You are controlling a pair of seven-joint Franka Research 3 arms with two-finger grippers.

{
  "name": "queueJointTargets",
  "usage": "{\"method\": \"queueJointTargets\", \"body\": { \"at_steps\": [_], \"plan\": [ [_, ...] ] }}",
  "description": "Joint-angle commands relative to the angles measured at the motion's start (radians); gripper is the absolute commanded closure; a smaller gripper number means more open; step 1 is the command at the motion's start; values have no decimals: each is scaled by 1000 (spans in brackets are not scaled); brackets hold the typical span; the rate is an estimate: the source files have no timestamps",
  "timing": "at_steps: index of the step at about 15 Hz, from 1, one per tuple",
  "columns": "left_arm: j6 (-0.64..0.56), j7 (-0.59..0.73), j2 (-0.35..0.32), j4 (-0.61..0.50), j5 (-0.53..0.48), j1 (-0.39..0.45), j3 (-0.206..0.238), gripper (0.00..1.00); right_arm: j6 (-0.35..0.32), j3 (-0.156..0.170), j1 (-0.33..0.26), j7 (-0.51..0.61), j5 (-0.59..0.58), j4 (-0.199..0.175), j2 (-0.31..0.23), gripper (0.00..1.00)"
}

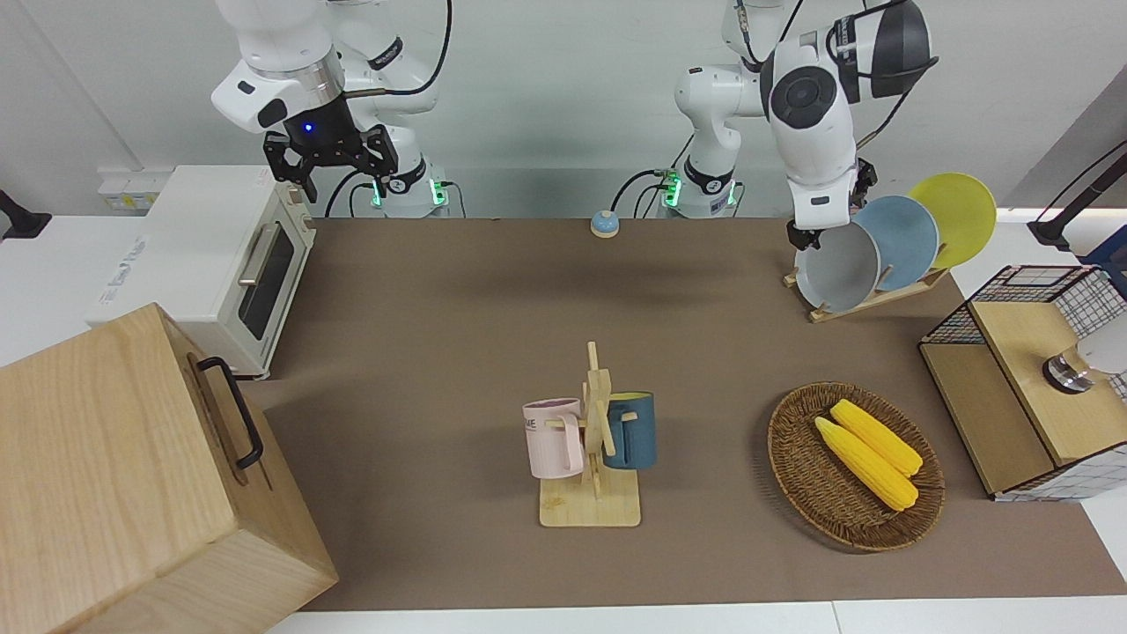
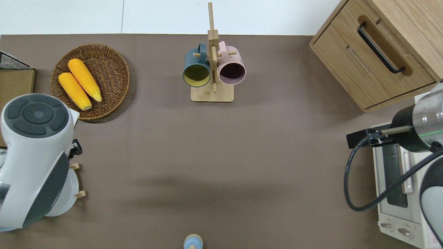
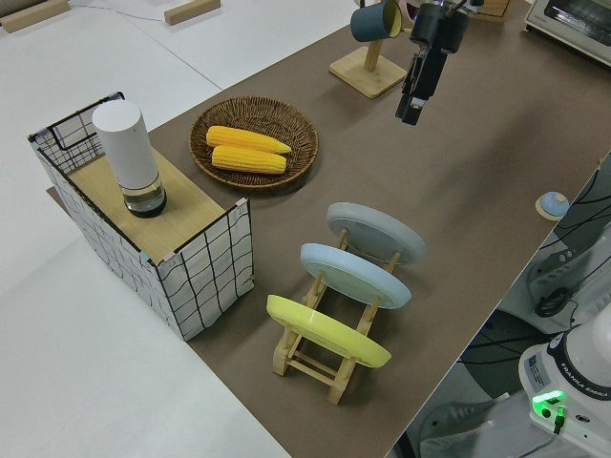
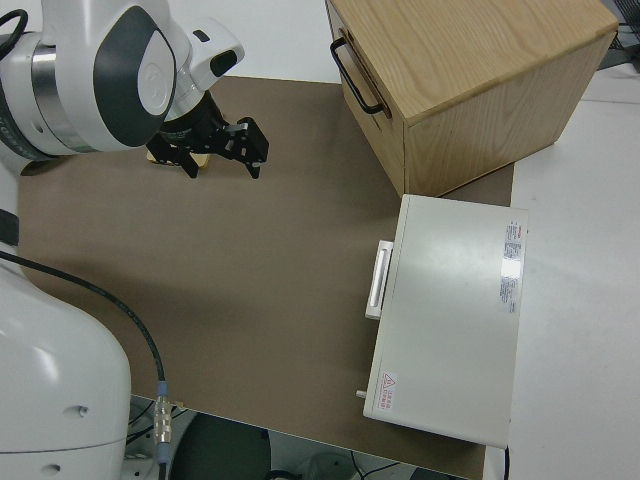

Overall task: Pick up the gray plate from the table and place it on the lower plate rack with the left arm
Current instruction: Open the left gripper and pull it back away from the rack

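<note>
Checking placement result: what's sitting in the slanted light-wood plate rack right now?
Three plates stand in the slanted light-wood plate rack: the round pale gray plate in the lowest slot, a light-blue plate, then a yellow plate. Overhead, the left arm covers most of it.
</note>
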Motion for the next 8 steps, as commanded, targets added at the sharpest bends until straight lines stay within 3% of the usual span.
{"method": "queueJointTargets", "body": {
  "at_steps": [1, 4, 8],
  "plan": [
    [-27, 31, 31, 115, -121, -8, 5, 7, -13, 6, -10, -1, 10, 6, -2, 11],
    [-54, 45, 91, 258, -204, -8, 5, 7, -13, 6, -10, 0, 10, 6, -2, 11],
    [-56, 245, 99, 340, -370, 3, 16, 9, -13, 6, -10, -1, 10, 6, -2, 13]
  ]
}}
